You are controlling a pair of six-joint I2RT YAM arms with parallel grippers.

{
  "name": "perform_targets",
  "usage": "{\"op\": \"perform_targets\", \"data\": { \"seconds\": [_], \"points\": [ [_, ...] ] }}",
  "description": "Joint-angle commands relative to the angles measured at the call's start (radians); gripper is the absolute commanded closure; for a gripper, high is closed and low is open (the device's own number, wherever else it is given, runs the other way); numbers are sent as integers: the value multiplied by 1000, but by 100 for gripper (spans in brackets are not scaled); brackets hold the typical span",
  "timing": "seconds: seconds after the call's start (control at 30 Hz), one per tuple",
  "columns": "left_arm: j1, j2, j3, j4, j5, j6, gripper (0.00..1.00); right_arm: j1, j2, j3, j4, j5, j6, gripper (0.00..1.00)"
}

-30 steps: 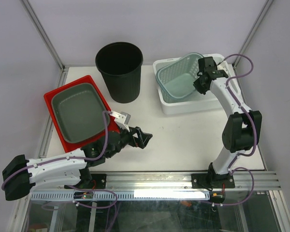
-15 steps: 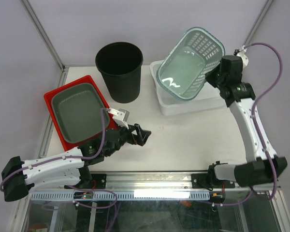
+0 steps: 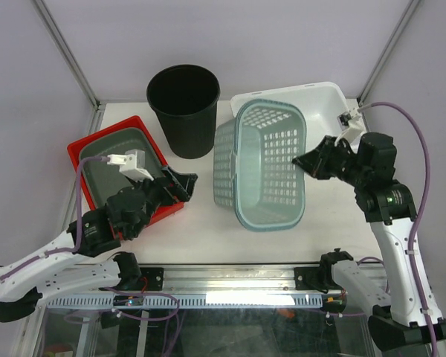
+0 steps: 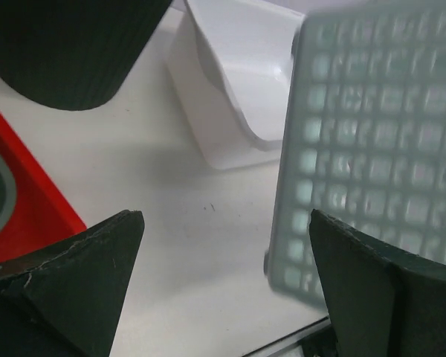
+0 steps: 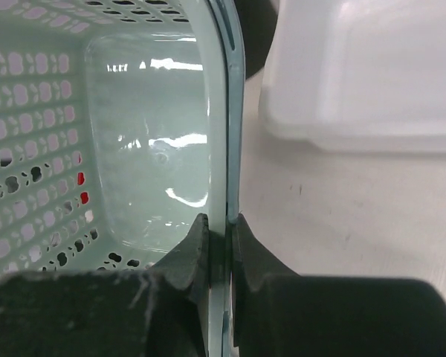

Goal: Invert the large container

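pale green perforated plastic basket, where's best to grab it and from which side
The thin rim of the pale green perforated plastic basket, from the right, where the right gripper pinches it. That narrow lip fits between shut fingers; the walls are too broad.

The top camera looks down from high above and behind the arm bases, far enough to take in the whole table. The left wrist camera sits well above the tabletop, looking forward between its own fingers at the black bin, white tub and mesh basket, all shared with the top view. The right wrist camera is closest, facing along the basket's rim into its inside, the tub at upper right.
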Motion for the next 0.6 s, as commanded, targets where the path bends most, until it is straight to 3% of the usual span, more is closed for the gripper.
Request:
{"op": "perform_targets", "data": {
  "seconds": [0.0, 0.13, 0.43, 0.57],
  "points": [
    [-5, -41, 48, -137, -152, -117, 1, 17, -47, -52, -119, -180, -67, 100],
    [-5, -7, 87, -154, -152, -119, 1, 101, -18, -129, -192, -120, -79, 100],
    [6, 116, 168, -181, -123, -117, 1, 466, 114, -167, -194, 470, 47, 100],
    [25, 109, 173, -186, -120, -129, 1, 514, 167, -167, -134, 521, 82, 100]
  ]
}}
